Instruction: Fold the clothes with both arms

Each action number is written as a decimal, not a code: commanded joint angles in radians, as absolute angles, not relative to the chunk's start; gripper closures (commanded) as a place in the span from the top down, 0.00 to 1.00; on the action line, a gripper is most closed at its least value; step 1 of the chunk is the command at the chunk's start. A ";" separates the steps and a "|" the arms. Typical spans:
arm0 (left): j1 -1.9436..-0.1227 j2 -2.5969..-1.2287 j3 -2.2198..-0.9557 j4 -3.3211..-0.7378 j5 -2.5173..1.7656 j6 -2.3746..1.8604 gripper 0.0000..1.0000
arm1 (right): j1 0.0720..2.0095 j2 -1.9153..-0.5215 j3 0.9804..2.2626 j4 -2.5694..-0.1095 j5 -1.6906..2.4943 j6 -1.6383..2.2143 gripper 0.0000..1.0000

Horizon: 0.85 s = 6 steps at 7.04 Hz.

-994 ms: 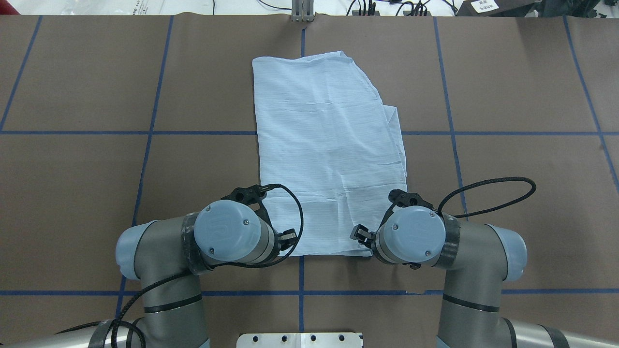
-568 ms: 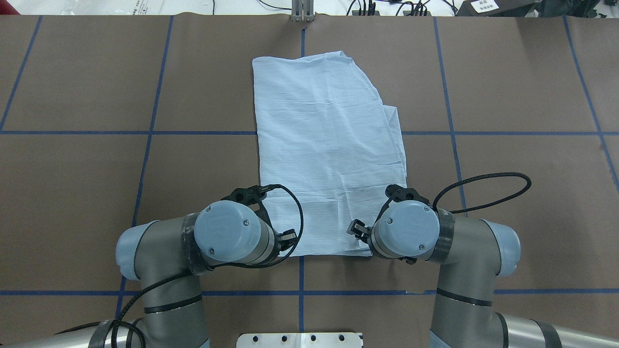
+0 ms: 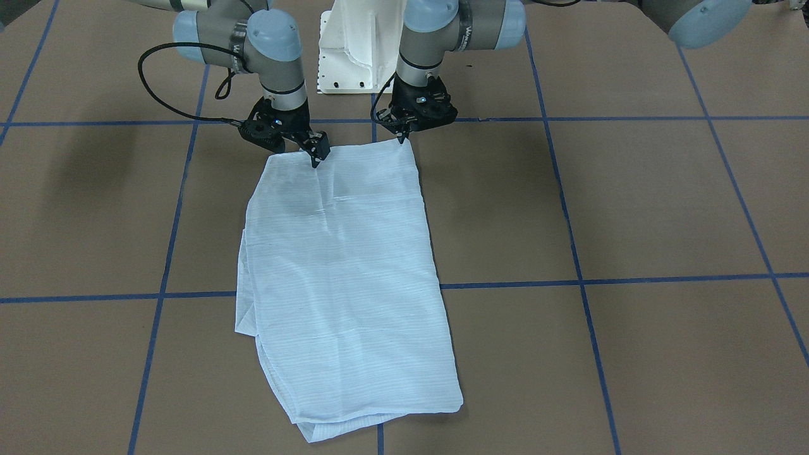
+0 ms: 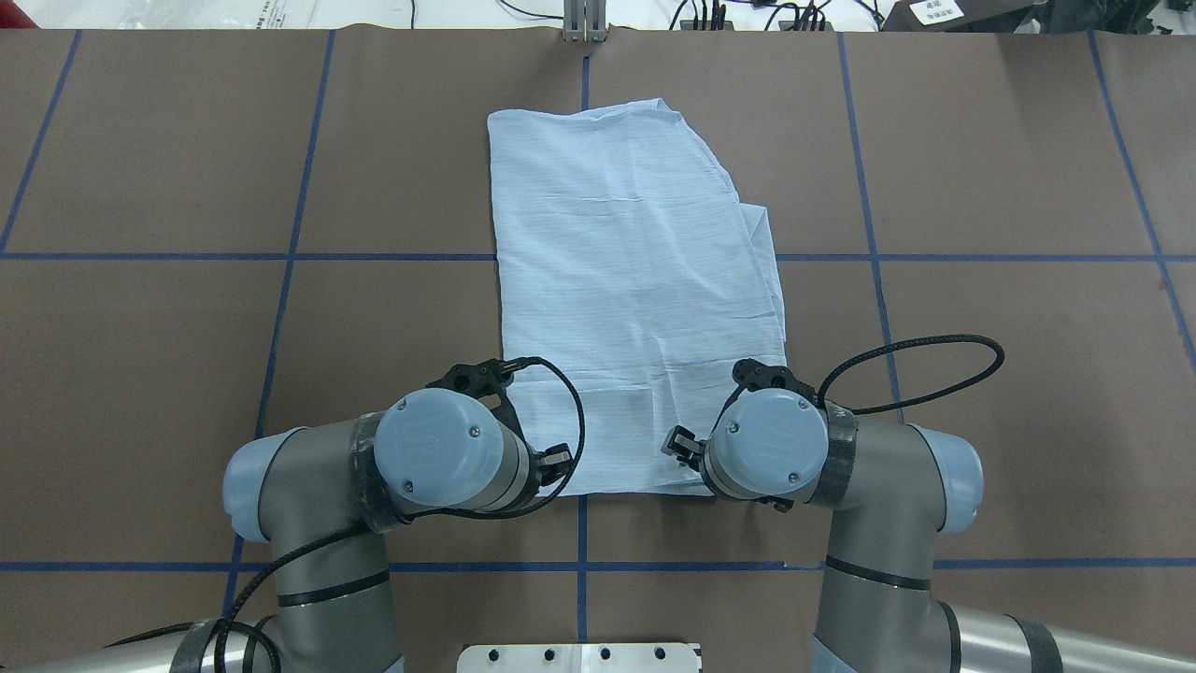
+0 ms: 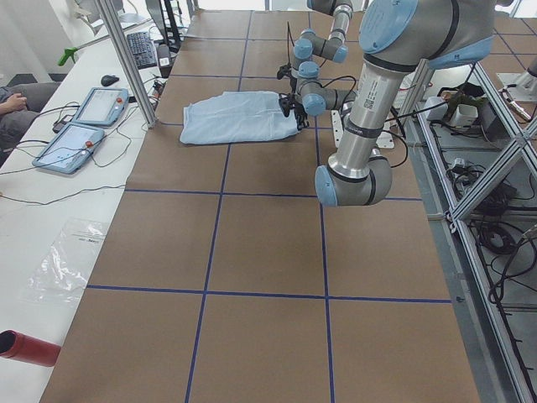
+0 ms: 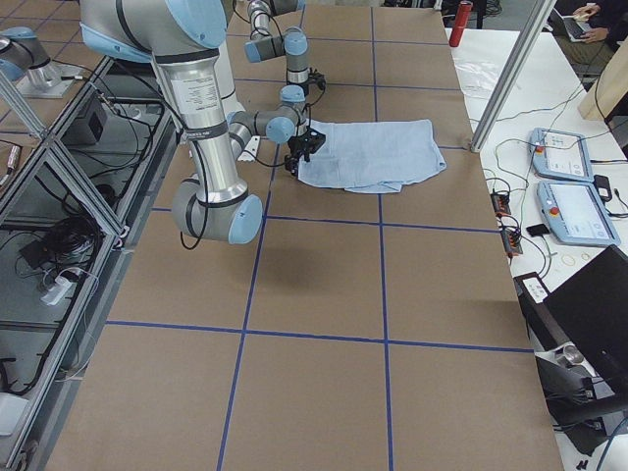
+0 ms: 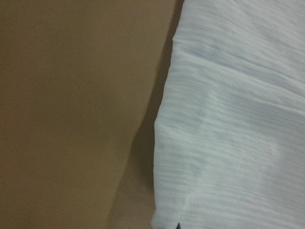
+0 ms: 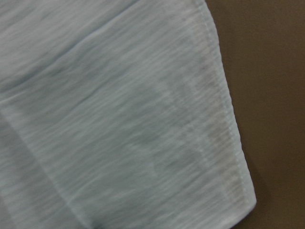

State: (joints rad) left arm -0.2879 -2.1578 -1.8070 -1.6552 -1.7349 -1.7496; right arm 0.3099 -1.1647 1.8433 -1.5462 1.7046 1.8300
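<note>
One light blue striped shirt [image 4: 635, 280] is lying flat near the middle of the brown desk [image 4: 981, 168]. It is folded into a single long rectangle that runs from the robot's side toward the far edge. Along the robot's right side of it, a lower layer of cloth is peeking out past the top layer.

Two arms are reaching down to the shirt's near edge, one at each end. The left arm [image 4: 308, 486] is holding the left gripper [image 3: 402, 138] at the near left corner, with its tip touching the cloth there. The right arm [image 4: 888, 486] is holding the right gripper [image 3: 314, 158] on the cloth just inside the near right corner. The left gripper is closed, but only one black fingertip of the right gripper is showing, so I cannot tell whether that one is open or closed on the fabric. The two wrist views are showing only striped cloth and bare desk: one a side edge, the other a hemmed corner.

One white pedestal base [image 3: 357, 44] is standing between the two arms. On the white bench beyond the far edge, two screen pendants [image 5: 101, 105] are lying side by side, and one red cylinder [image 5: 25, 348] is lying at the bench's end.
</note>
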 commanded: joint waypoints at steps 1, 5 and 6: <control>-0.288 -2.157 -1.807 -1.655 -1.735 -1.750 0.00 | 0.310 -1.164 1.842 -1.546 1.706 1.830 0.69; -0.288 -2.154 -1.807 -1.655 -1.735 -1.750 0.00 | 0.316 -1.163 1.853 -1.546 1.712 1.825 0.01; -0.288 -2.155 -1.807 -1.655 -1.735 -1.750 0.00 | 0.324 -1.155 1.859 -1.546 1.715 1.825 0.00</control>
State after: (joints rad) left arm -0.2882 -2.1545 -1.8070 -1.6550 -1.7349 -1.7503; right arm 0.3156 -1.1621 1.8520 -1.5465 1.7119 1.8264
